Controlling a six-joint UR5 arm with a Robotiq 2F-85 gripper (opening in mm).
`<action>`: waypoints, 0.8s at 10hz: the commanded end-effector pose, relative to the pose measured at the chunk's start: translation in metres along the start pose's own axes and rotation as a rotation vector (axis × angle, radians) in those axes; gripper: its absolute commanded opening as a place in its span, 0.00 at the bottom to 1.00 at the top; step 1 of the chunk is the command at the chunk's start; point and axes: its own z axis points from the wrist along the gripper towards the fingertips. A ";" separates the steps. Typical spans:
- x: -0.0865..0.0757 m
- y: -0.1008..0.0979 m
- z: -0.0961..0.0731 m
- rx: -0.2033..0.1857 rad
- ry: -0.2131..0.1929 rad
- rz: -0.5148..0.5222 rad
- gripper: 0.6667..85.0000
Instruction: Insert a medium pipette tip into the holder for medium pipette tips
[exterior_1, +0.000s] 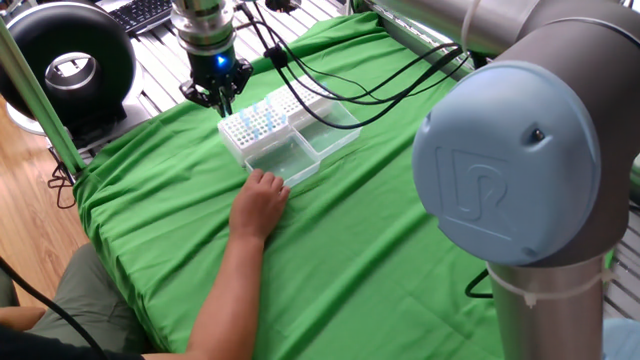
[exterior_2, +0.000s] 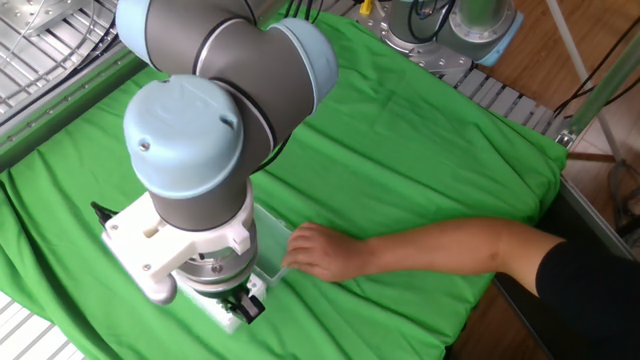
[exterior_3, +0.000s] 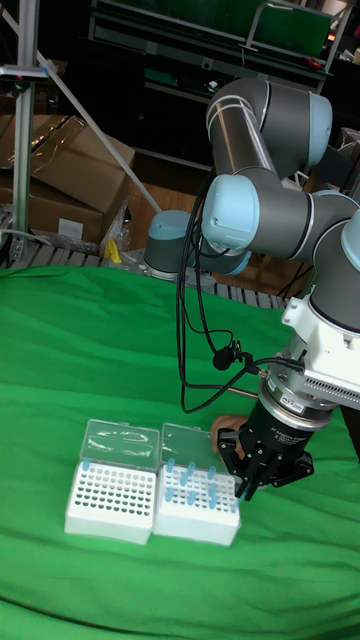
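Green cloth (exterior_1: 380, 250) drapes the table. Wooden floor (exterior_1: 25, 215) lies at nine o'clock; cardboard boxes (exterior_3: 60, 185) stack at ten o'clock before dark shelving (exterior_3: 150, 60).

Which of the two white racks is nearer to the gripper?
The rack with blue tips standing in it; the gripper hangs at its right end. The other rack, mostly bare holes, sits farther left.

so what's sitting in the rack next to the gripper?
The white rack holds scattered blue pipette tips standing in its hole grid, most holes empty. The gripper covers its corner, so holes there are hidden; whether it holds a tip is unclear.
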 end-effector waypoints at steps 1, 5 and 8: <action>-0.008 0.005 -0.001 -0.024 -0.032 0.014 0.00; -0.001 0.000 -0.012 -0.001 -0.016 0.018 0.00; 0.003 0.000 -0.025 -0.011 -0.006 0.014 0.00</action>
